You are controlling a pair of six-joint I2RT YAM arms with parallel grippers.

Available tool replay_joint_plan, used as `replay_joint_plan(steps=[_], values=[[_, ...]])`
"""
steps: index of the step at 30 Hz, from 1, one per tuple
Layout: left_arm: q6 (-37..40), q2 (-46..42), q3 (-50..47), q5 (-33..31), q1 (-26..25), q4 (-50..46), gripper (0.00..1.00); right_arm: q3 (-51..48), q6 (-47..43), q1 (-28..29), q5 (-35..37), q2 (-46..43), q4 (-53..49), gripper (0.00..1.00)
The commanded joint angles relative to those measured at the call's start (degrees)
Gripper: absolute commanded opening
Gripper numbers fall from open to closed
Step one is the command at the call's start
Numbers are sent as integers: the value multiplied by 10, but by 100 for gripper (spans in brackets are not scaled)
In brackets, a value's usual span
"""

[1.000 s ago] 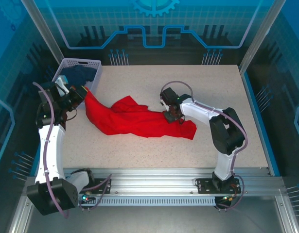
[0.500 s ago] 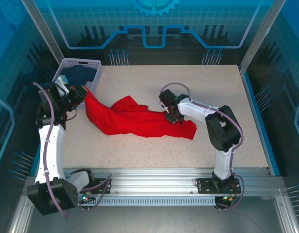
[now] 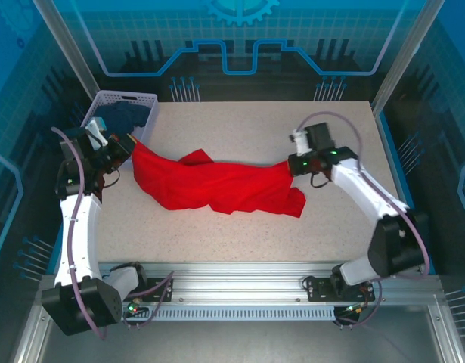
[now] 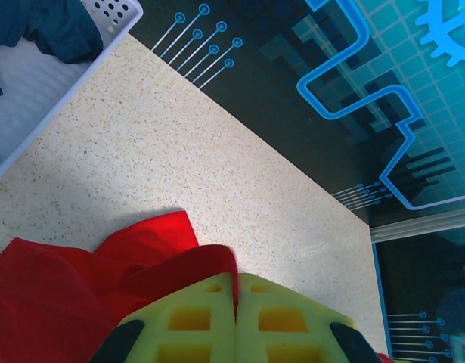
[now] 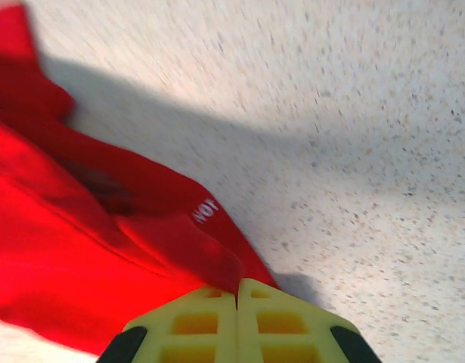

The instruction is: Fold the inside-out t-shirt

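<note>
Both left pincer (image 3: 131, 144) and right pincer (image 3: 292, 165) clench the t-shirt (image 3: 217, 185); right wrist shows lettering (image 5: 204, 209).

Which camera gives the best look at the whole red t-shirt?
Top external: the t-shirt shows end to end, held between the left gripper and right gripper. The left wrist view gives a bunched edge; the right wrist view, a blurred fold.

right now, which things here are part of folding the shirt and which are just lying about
Part of the job: red t-shirt; left gripper and right gripper, both shut on it.
Lying about: white basket; navy garment inside it.
</note>
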Motion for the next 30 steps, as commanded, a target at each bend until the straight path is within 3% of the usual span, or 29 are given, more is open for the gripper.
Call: replay_joint_plan(steps=[1,5,8,14,17,20,24,30], values=[[6,-15,11,26,2,1,0,-32,57,-44,-218,-65,46,0],[-27,-26,10,43,29,13,0,-77,97,-90,-335,-133,56,0],[-35,-32,4,44,35,19,0,-116,110,-109,-355,-173,30,0],[-26,-30,-10,43,36,18,0,-219,142,-81,-205,-173,-35,0],[-22,-28,-10,45,35,18,0,-241,154,-47,-141,-137,-36,13],[-18,-25,-7,50,35,17,0,-217,141,1,-57,-113,-58,26],[-18,-22,-10,53,35,19,0,-169,113,64,44,-86,-81,34],[-22,-20,-14,60,34,27,0,-100,74,134,95,-12,-77,40]])
